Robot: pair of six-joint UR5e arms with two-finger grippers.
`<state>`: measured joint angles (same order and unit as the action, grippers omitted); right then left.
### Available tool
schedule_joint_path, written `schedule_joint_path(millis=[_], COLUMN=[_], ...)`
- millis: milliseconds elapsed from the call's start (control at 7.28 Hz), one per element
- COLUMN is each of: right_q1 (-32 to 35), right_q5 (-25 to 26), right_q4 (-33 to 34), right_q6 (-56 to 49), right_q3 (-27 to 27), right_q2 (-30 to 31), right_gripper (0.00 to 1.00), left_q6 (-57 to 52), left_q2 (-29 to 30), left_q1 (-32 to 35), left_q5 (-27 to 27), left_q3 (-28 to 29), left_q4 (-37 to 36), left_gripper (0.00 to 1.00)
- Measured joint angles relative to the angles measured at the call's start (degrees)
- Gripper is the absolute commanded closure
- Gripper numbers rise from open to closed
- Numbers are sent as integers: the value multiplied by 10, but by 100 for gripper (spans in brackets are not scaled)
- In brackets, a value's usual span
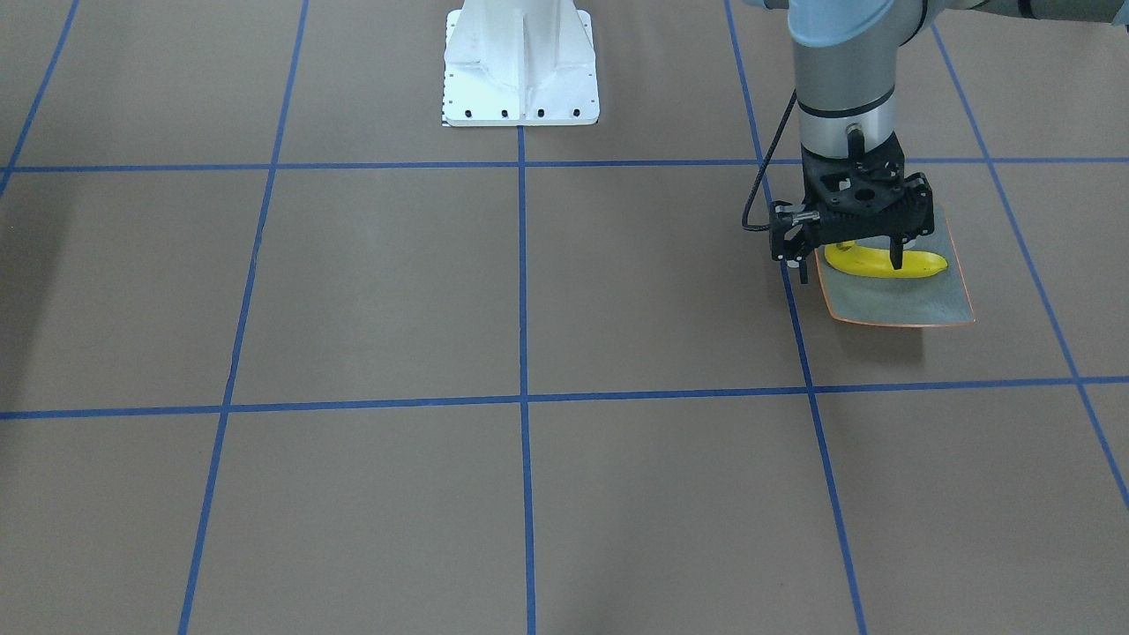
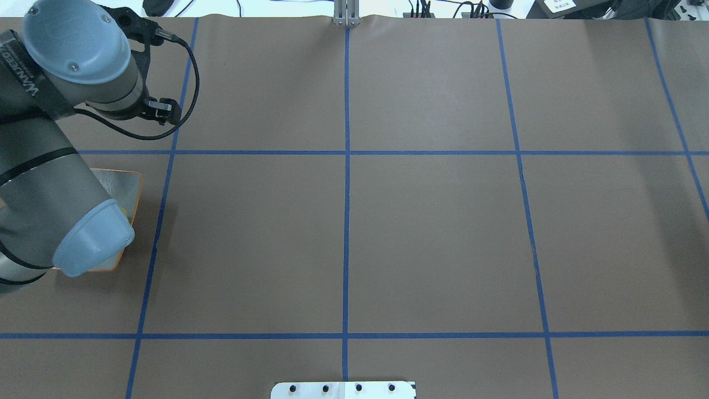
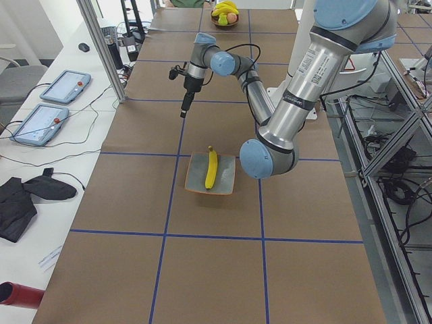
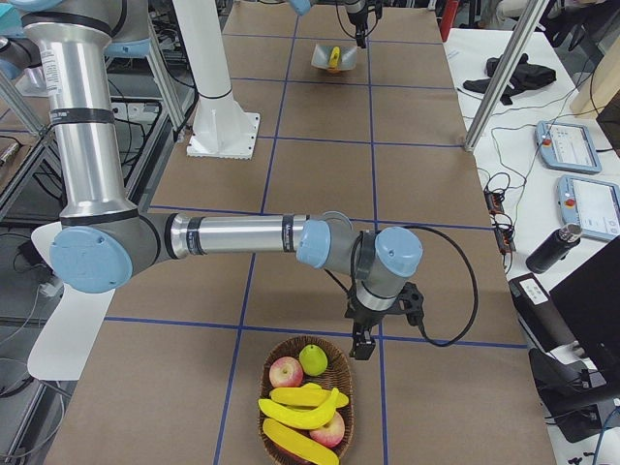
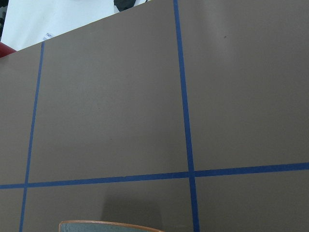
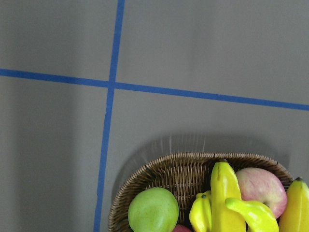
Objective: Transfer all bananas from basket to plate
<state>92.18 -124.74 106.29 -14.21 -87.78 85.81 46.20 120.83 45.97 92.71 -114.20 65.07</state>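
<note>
One yellow banana (image 1: 886, 263) lies on the grey-green plate (image 1: 900, 304) with its orange rim, seen lengthwise in the exterior left view as banana (image 3: 211, 169) on plate (image 3: 226, 182). My left gripper (image 1: 850, 272) hangs open and empty above the table, just past the plate's far side. The wicker basket (image 4: 341, 373) stands at the table's other end and holds more bananas (image 4: 300, 415). In the right wrist view these bananas (image 6: 224, 193) lie in the basket (image 6: 159, 176). My right gripper (image 4: 360, 351) hovers over the basket's rim; it is open.
Red apples (image 4: 286, 371) and a green fruit (image 6: 153, 211) share the basket. The white robot base (image 1: 520, 70) stands at the table's middle edge. A metal post (image 3: 101, 47) and control tablets (image 3: 64, 84) are beside the table. Blue tape lines grid the brown surface.
</note>
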Motion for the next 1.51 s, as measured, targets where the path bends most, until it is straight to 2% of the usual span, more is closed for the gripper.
schedule_joint_path(millis=[412, 687, 1236, 1511], right_q1=[0, 0, -1, -6], right_q5=[26, 51, 60, 58], right_q4=[-1, -6, -119, -130], right_q6=[1, 6, 46, 52], right_q3=[5, 19, 75, 78], right_q2=[52, 58, 62, 64], right_gripper=[0, 1, 1, 1], left_q6=[2, 3, 3, 2], left_q2=[16, 23, 35, 35], left_q1=[-2, -5, -11, -13], left_q5=[-1, -1, -2, -2], left_q3=[17, 24, 30, 34], left_q4=[8, 16, 17, 18], left_gripper=[0, 0, 0, 0])
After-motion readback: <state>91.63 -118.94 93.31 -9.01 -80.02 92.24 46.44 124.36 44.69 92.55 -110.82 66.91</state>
